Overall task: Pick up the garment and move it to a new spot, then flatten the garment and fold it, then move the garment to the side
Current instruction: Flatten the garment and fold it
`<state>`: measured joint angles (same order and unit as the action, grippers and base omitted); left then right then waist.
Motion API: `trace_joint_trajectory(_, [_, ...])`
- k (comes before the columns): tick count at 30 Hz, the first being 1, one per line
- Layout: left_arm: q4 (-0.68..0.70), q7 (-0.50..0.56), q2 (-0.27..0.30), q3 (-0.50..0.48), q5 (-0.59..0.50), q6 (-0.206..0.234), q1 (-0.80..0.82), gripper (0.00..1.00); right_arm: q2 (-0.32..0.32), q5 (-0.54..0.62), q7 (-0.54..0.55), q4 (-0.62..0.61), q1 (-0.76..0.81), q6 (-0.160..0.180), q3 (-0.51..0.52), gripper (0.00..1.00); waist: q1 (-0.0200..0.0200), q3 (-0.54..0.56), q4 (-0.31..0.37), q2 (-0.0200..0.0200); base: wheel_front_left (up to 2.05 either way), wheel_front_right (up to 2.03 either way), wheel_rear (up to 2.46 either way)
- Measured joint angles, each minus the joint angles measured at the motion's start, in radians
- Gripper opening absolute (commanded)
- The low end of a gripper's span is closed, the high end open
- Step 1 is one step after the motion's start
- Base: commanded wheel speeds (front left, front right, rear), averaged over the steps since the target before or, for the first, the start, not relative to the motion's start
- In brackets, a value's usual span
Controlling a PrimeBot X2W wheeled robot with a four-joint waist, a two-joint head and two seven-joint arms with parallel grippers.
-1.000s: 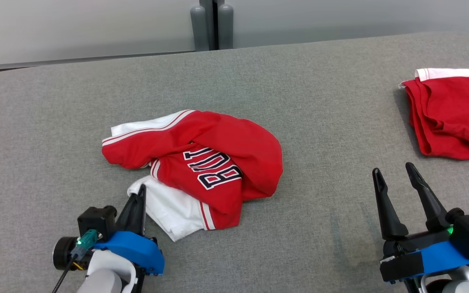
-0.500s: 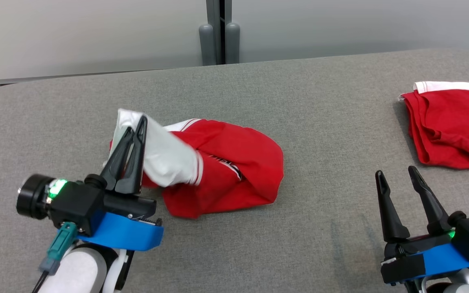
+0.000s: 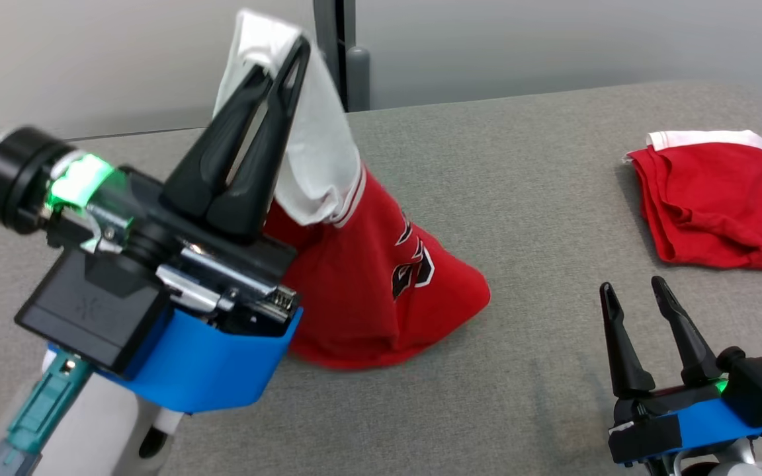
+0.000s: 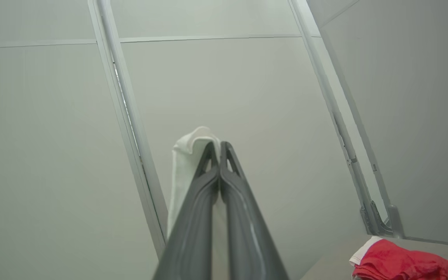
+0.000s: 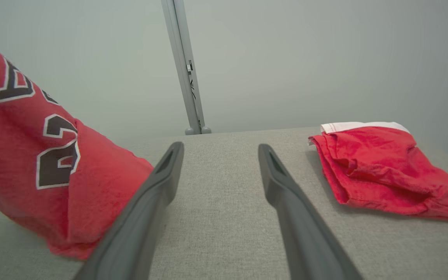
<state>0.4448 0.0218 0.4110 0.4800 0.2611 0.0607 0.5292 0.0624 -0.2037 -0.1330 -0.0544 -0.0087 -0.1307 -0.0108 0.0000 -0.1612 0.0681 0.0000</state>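
The garment (image 3: 368, 277) is a red jersey with white trim and dark lettering. My left gripper (image 3: 282, 56) is shut on its white part and holds it high, so the red body hangs down in a cone whose hem rests on the grey table (image 3: 520, 396). In the left wrist view the shut gripper (image 4: 218, 146) pinches the white cloth (image 4: 187, 155) in front of a pale wall. My right gripper (image 3: 629, 287) stands open low at the right, apart from the jersey. In the right wrist view the open gripper (image 5: 220, 147) points along the table, with the garment (image 5: 41, 155) hanging at its left.
A second red garment with a white band (image 3: 712, 198) lies folded at the table's far right, also seen as a red garment (image 5: 379, 171) in the right wrist view. A grey post (image 3: 348, 59) and pale wall panels stand behind the table's far edge.
My left gripper has risen steeply with the white part of the jersey, pulling the heap up off the table into a hanging cone. The camera has shifted a little. The right gripper stays open in place.
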Motion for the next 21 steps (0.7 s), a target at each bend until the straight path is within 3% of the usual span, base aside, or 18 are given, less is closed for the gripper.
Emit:
trace_joint_trajectory(4, [-0.02,0.023,-0.016,-0.003,-0.004,-0.009,0.073,0.0,-0.003,-0.007,-0.009,0.014,-0.001,0.0,-0.006,1.0,-0.0001,0.002,0.02,0.0,0.0,0.0,0.0])
trace_joint_trajectory(8, [-0.12,0.038,-0.012,-0.072,0.039,0.033,0.071,0.0,-0.005,-0.012,-0.018,0.021,-0.002,0.0,-0.002,1.0,0.0,-0.004,0.032,-0.0001,0.0,0.0,0.0])
trace_joint_trajectory(16, [-0.46,-0.048,-0.004,-0.236,0.207,0.089,-0.149,0.0,-0.008,-0.013,-0.017,0.02,-0.007,0.0,0.001,1.0,0.0,-0.04,0.023,0.0,0.0,0.0,0.0])
trace_joint_trajectory(21, [-0.699,-0.135,-0.039,-0.294,0.306,0.054,-0.234,0.0,-0.002,-0.01,-0.008,0.012,-0.015,0.0,-0.005,1.0,0.0,-0.058,0.01,0.0,0.0,0.0,0.0])
